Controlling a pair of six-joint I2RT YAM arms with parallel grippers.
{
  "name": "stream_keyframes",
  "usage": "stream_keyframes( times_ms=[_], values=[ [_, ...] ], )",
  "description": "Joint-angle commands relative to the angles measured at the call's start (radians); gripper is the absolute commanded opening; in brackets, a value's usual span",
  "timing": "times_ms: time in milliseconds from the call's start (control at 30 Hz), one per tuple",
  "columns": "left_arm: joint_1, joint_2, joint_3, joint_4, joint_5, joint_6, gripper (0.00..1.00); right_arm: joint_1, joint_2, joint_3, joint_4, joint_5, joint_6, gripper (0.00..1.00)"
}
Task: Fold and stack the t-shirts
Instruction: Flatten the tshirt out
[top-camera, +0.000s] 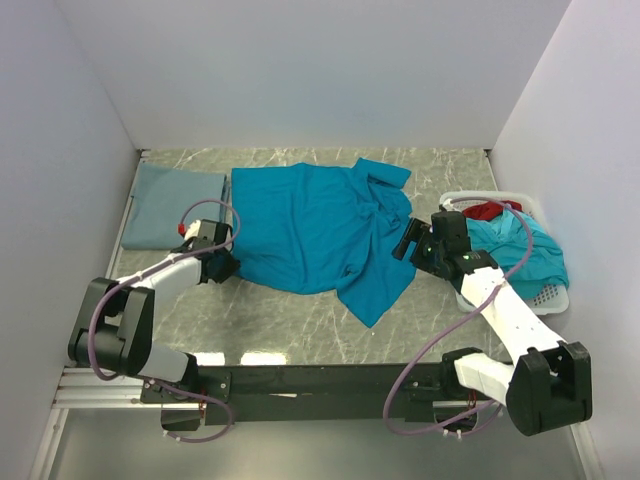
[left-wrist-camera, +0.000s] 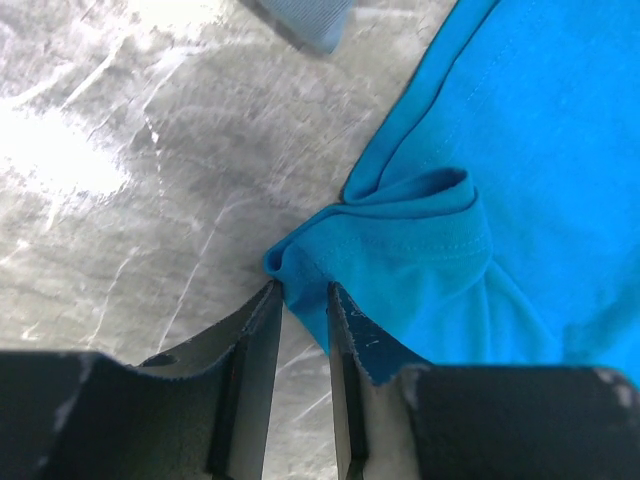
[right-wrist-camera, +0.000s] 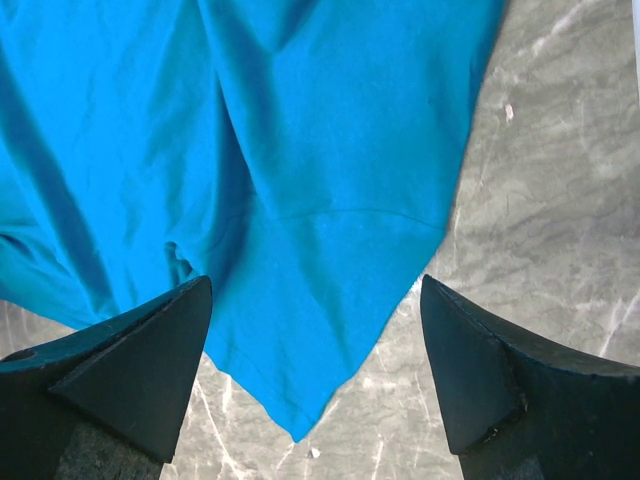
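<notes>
While the teal t-shirt (top-camera: 310, 235) lies spread across the table (top-camera: 300, 325), the left gripper (left-wrist-camera: 303, 290) sits at its near-left hem corner. Its jaws are narrowed to a slit with a bunched fold between the tips; firm clamp or not, cannot tell. Over the shirt's pointed right corner the right gripper (right-wrist-camera: 315, 282) hovers, jaws wide, nothing held. A folded grey-blue t-shirt (top-camera: 172, 205) lies back left.

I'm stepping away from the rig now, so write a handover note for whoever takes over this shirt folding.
Left gripper: pinching the spread teal t-shirt at its near-left corner.
Right gripper: open over that shirt's right edge, holding nothing.
Done: grey-blue t-shirt lies folded at far left.
Left: fold and stack the spread one; red t-shirt and second teal t-shirt wait in the basket.
</notes>
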Motion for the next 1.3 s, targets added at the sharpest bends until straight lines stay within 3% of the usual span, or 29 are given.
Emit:
stream_keyframes(
  times_ms=[0, 100, 167, 267, 433, 833, 967, 1267],
  values=[
    [0.001, 0.042, 0.016, -0.041, -0.014, -0.004, 0.32, 0.007, -0.039, -0.012, -0.008, 0.010, -0.014, 0.90],
    [0.001, 0.056, 0.023, -0.052, -0.017, -0.011, 0.26, 0.005, -0.053, -0.021, -0.013, 0.004, -0.014, 0.90],
    [0.001, 0.060, 0.025, -0.055, -0.025, -0.020, 0.13, 0.007, -0.065, -0.029, -0.016, -0.014, -0.018, 0.90],
    [0.001, 0.056, 0.032, -0.055, -0.032, -0.024, 0.01, 0.013, -0.083, -0.038, -0.030, -0.037, -0.038, 0.89],
    [0.001, -0.018, 0.017, -0.025, -0.023, -0.003, 0.01, 0.115, -0.100, -0.038, -0.065, 0.012, -0.089, 0.88],
    [-0.001, -0.272, -0.078, -0.069, -0.045, -0.003, 0.01, 0.548, 0.102, 0.015, -0.181, 0.107, 0.002, 0.81],
    [-0.001, -0.337, -0.109, -0.084, -0.049, -0.003, 0.01, 0.617, 0.177, 0.025, -0.198, 0.128, 0.032, 0.78],
    [-0.001, -0.403, -0.142, -0.048, -0.032, 0.018, 0.01, 0.651, 0.274, 0.014, -0.189, 0.162, 0.066, 0.67]
  ],
)
